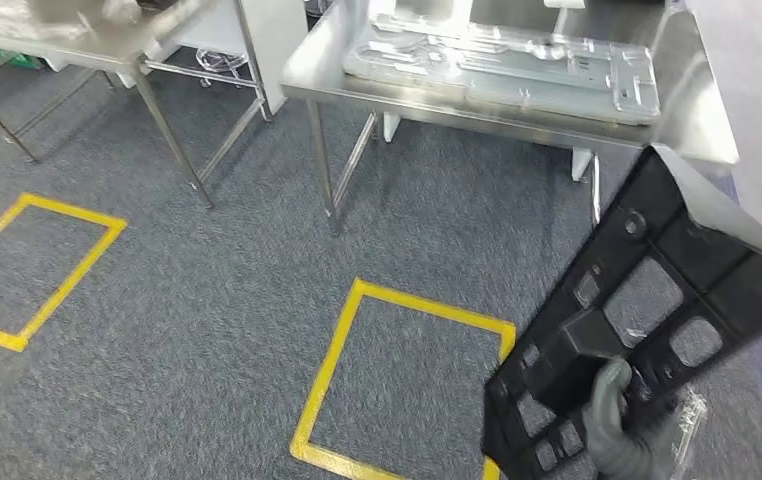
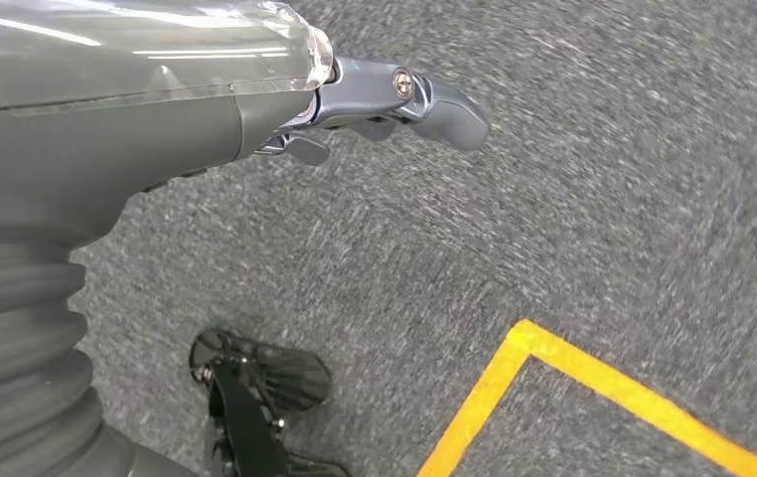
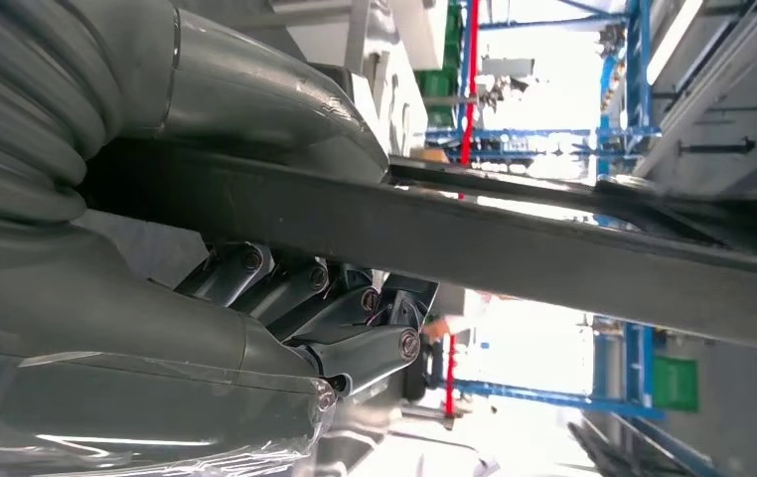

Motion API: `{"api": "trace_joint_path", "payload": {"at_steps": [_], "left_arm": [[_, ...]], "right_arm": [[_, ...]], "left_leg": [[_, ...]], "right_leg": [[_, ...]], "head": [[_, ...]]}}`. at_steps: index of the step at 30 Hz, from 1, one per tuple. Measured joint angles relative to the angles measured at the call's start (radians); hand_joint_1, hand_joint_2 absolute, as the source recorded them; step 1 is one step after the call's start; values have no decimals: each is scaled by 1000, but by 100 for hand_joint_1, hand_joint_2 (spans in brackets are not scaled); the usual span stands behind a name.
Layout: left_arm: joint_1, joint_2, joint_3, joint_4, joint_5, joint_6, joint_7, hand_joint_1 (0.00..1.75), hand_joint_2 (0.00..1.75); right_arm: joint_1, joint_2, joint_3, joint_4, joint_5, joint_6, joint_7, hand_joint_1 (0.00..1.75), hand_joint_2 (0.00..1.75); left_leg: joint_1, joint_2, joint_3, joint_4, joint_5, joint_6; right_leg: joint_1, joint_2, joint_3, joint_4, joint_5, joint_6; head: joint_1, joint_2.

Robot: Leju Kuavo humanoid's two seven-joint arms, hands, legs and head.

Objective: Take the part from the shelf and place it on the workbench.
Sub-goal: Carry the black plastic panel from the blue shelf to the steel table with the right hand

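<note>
A large black plastic panel with many cut-outs hangs tilted at the lower right of the head view, and my right hand grips its lower part. In the right wrist view the panel runs as a dark bar with my thumb on one side and my fingers curled against the other. My left hand hangs over the grey carpet, its fingers apart and nothing in it. The steel workbench stands ahead at the top, carrying a pale moulded tray.
A second steel table stands at the upper left. Yellow tape squares mark the grey carpet, one in front of the workbench and another to the left. A yellow tape corner lies below my left hand.
</note>
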Motion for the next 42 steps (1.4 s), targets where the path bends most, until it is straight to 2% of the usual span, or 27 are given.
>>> {"api": "trace_joint_path", "payload": {"at_steps": [2, 4, 6, 7, 9, 10, 11, 13, 14, 15, 17, 18, 20, 23, 24, 25, 26, 28, 30, 33, 34, 36, 38, 39, 40, 41, 42], "left_arm": [[-2, 1, 5, 0, 0, -2, 0, 0, 175], [-7, 1, 7, 0, 0, -4, 0, 0, 175], [-9, 1, 8, 0, 0, -5, 0, 0, 175], [-8, 1, 8, 0, 0, -5, 0, 0, 175], [-5, 1, 10, 0, 0, -6, 0, 0, 175], [-3, 1, 10, 0, 0, -7, 0, 0, 175], [-2, 1, 10, 0, 0, -7, 0, 0, 175], [1, 1, 12, 0, -1, -7, 0, 0, 175], [1, 2, 13, 1, -1, -7, 1, 0, 175], [0, 2, 15, 1, -2, -7, 1, 0, 175], [-4, 3, 16, 1, -3, -7, 1, 0, 175], [-5, 3, 16, 1, -3, -7, 1, 0, 175], [-6, 3, 16, 1, -3, -7, 1, 0, 175], [-5, 3, 16, 1, -3, -7, 1, 0, 175], [-4, 3, 16, 1, -3, -7, 1, 0, 175], [-3, 3, 17, 1, -3, -7, 1, 0, 175], [-2, 3, 17, 1, -3, -7, 1, 0, 175], [-2, 2, 17, 2, -3, -7, 1, 0, 175], [-4, 0, 18, 3, -4, -8, 1, 0, 175], [-6, 0, 18, 3, -7, -8, 1, 0, 175], [-6, 0, 19, 4, -9, -8, 1, 0, 175], [-8, 2, 19, 4, -14, -9, 1, 0, 175], [-6, 3, 21, 4, -21, -10, 0, 0, 175], [-4, 5, 22, 4, -24, -11, 0, 0, 175], [-2, 6, 22, 4, -27, -12, 0, 0, 175], [1, 7, 23, 4, -31, -14, -1, 0, 175], [3, 8, 23, 4, -35, -17, -1, 0, 175]], "right_arm": [[-1, 0, -1, -2, 3, 0, 0, 175, 175], [-3, 0, -3, -3, 10, -5, -2, 175, 175], [-4, 1, -4, -3, 18, -9, -3, 175, 175], [-4, 1, -5, -3, 19, -10, -3, 175, 175], [-4, 1, -5, -3, 17, -9, -1, 175, 175], [-4, 1, -5, -3, 14, -6, 0, 175, 175], [-4, 1, -5, -3, 11, -2, 2, 175, 175], [-5, 1, -5, -2, 7, 3, 3, 175, 175], [-5, 2, -6, -2, 9, 2, 3, 175, 175], [-6, 2, -6, -3, 14, 0, 3, 175, 175], [-5, 2, -7, -3, 27, -7, 2, 175, 175], [-5, 2, -7, -3, 32, -10, 3, 175, 175], [-8, 2, -7, -3, 36, -14, 2, 175, 175], [-9, 2, -7, -3, 38, -15, 2, 175, 175], [-8, 2, -7, -3, 38, -15, 2, 175, 175], [-8, 2, -7, -3, 38, -15, 3, 175, 175], [-8, 2, -7, -3, 38, -15, 3, 175, 175], [-8, 2, -7, -2, 38, -15, 3, 175, 175], [-8, 2, -7, -2, 39, -15, 5, 175, 175], [-7, 2, -8, -4, 45, -18, 12, 175, 175], [-9, 2, -8, -4, 50, -20, 18, 175, 175], [-14, 2, -10, -3, 58, -27, 35, 175, 175], [-22, 2, -18, 0, 59, -36, 53, 175, 175], [-27, 2, -26, 2, 58, -39, 61, 175, 175], [-33, 2, -35, 4, 56, -41, 68, 175, 175], [-41, 2, -46, 6, 55, -44, 76, 175, 175], [-50, 2, -58, 8, 57, -46, 85, 175, 175]], "left_leg": [[-1, 7, 8, 13, -2, -13], [3, -2, -17, 77, 5, -23], [9, -15, -88, 190, -23, -31], [11, -17, -129, 242, -51, -34], [15, -18, -192, 288, -95, -40], [17, -19, -204, 270, -89, -41], [19, -22, -203, 225, -58, -41], [19, -33, -187, 109, 49, -37], [17, -36, -180, 69, 84, -32], [13, -36, -176, 46, 103, -25], [10, -36, -161, 31, 98, -6], [11, -37, -148, 23, 100, 3], [12, -37, -122, 15, 96, 18], [9, -36, -101, 13, 76, 27], [7, -36, -93, 13, 68, 27], [5, -36, -83, 13, 60, 27], [4, -36, -71, 13, 50, 26], [1, -36, -45, 13, 31, 23], [0, -35, -28, 9, 15, 14], [-2, -35, -9, 19, 12, -4], [-2, -34, -10, 43, 12, -9], [2, -34, -57, 131, -11, -19], [9, -34, -140, 241, -58, -30], [13, -34, -175, 271, -78, -34], [15, -34, -198, 272, -83, -37], [17, -34, -207, 244, -68, -39], [18, -33, -205, 190, -28, -40]], "right_leg": [[-1, 19, 14, -5, -9, -12], [-5, 31, 38, -17, -18, -24], [-7, 39, 63, -25, -32, -31], [-8, 46, 73, -26, -40, -32], [-9, 64, 95, -27, -58, -29], [-9, 75, 108, -27, -68, -27], [-11, 84, 123, -27, -78, -24], [-13, 97, 146, -28, -97, -18], [-14, 103, 154, -30, -105, -13], [-15, 107, 161, -35, -110, -6], [-14, 111, 172, -35, -104, 11], [-13, 104, 175, -25, -101, 18], [-13, 81, 150, 38, -114, 26], [-12, 65, 31, 204, -185, 32], [-11, 64, -1, 229, -197, 32], [-10, 64, -16, 222, -189, 31], [-8, 63, -15, 183, -157, 26], [0, 60, 11, 66, -65, 8], [10, 57, 27, 0, -30, -7], [8, 59, 51, -22, -30, -23], [4, 59, 64, -29, -30, -28], [0, 58, 89, -37, -39, -33], [-2, 60, 105, -38, -56, -34], [-3, 62, 115, -37, -65, -33], [-4, 64, 127, -37, -76, -30], [-5, 65, 142, -37, -88, -27], [-7, 66, 158, -38, -100, -24]], "head": [[-2, 0], [-4, 0], [-6, 0], [-6, 0], [-6, 0], [-6, 0], [-6, 0], [-7, 0], [-8, 0], [-10, 0], [-12, 0], [-11, 0], [-9, 0], [-6, 0], [-6, 0], [-6, 0], [-6, 0], [-8, 0], [-8, 0], [-7, 0], [-9, 0], [-12, 0], [-15, 0], [-14, 0], [-14, 0], [-14, 0], [-14, 0]]}}
